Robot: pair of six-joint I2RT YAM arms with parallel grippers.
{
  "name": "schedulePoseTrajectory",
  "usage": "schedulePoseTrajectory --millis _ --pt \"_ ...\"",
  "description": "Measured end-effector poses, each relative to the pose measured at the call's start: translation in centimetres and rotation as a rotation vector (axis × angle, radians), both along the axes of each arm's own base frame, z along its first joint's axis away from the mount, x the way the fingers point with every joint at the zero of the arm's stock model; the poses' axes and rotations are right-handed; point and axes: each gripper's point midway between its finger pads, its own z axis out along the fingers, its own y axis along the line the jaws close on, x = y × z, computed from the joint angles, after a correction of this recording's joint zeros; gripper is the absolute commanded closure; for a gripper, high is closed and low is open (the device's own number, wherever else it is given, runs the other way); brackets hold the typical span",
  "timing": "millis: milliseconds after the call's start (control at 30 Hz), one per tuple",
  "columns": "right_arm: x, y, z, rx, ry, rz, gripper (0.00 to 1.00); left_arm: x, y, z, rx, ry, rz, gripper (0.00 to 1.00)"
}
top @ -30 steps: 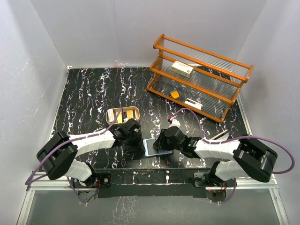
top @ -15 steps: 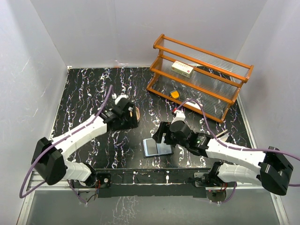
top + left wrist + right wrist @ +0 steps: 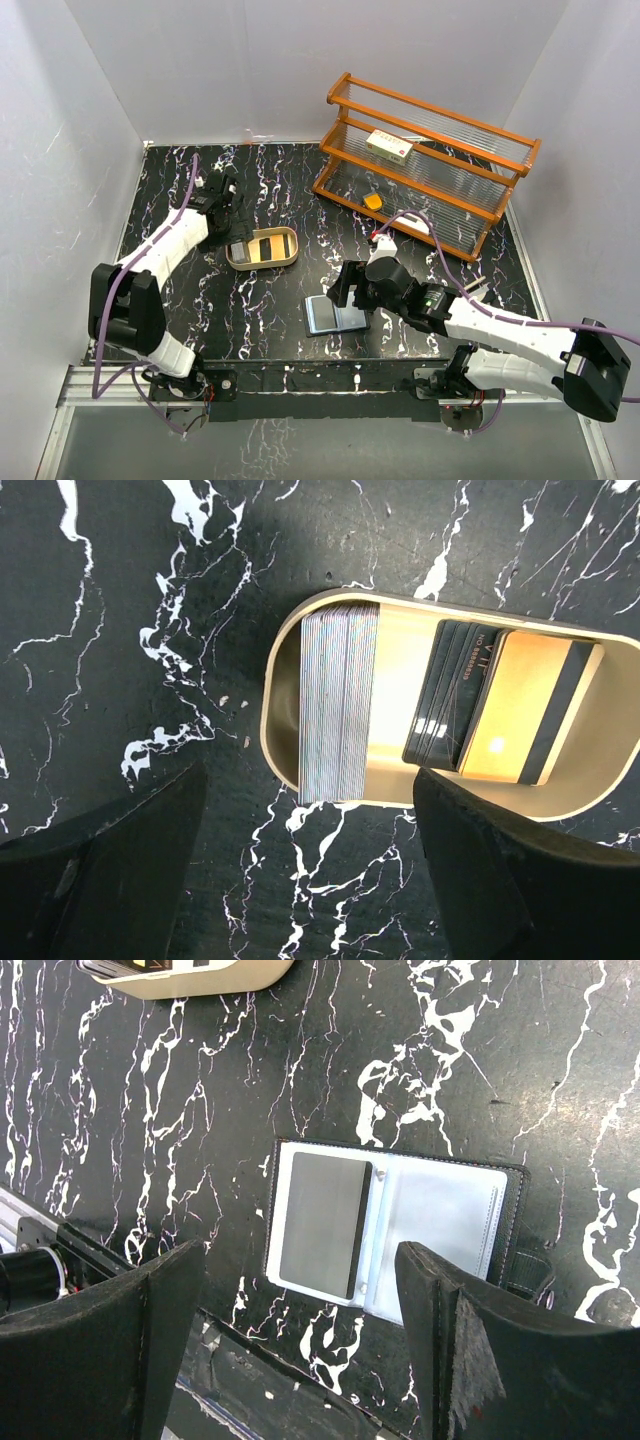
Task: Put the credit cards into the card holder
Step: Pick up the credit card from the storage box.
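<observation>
The card holder (image 3: 440, 1222) lies open on the black marbled table, also seen from above (image 3: 336, 316). A grey credit card (image 3: 318, 1222) sits in its left pane. More credit cards lie in the tan oval tray (image 3: 282, 715): a stack of grey-white ones, several dark ones (image 3: 455, 695) and a tan one with a dark stripe (image 3: 520, 715). My left gripper (image 3: 310, 880) hangs open and empty just off the tray's edge, at the tray's upper left (image 3: 232, 224) from above. My right gripper (image 3: 300, 1350) hovers open and empty above the card holder.
A wooden shelf rack (image 3: 425, 165) stands at the back right with a white-and-red box (image 3: 389, 146), an orange item (image 3: 373, 201) and a white item (image 3: 412, 221). White walls close in three sides. A metal rail (image 3: 320, 380) runs along the near edge.
Both grippers opened, and my left one left the card holder. My left arm swung back and left to the tray. My right arm rose slightly. The grey card stays in the holder.
</observation>
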Motion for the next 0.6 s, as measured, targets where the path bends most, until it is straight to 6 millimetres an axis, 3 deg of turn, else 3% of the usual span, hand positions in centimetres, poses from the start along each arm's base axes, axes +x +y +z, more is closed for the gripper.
schedulePoseTrajectory --millis 200,400,600 --pt "-0.1 0.1 -0.1 0.000 0.005 0.006 0.24 0.3 0.4 -1.6 -0.039 0.056 -0.036 0.17" --pt "0.1 0.7 -0.8 -0.012 0.024 0.010 0.24 1.1 0.9 -2.0 -0.099 0.057 -0.031 0.21" --pt "2.3 4.1 0.3 -0.018 0.038 0.016 0.24 1.5 1.8 -1.7 -0.219 0.026 0.016 0.32"
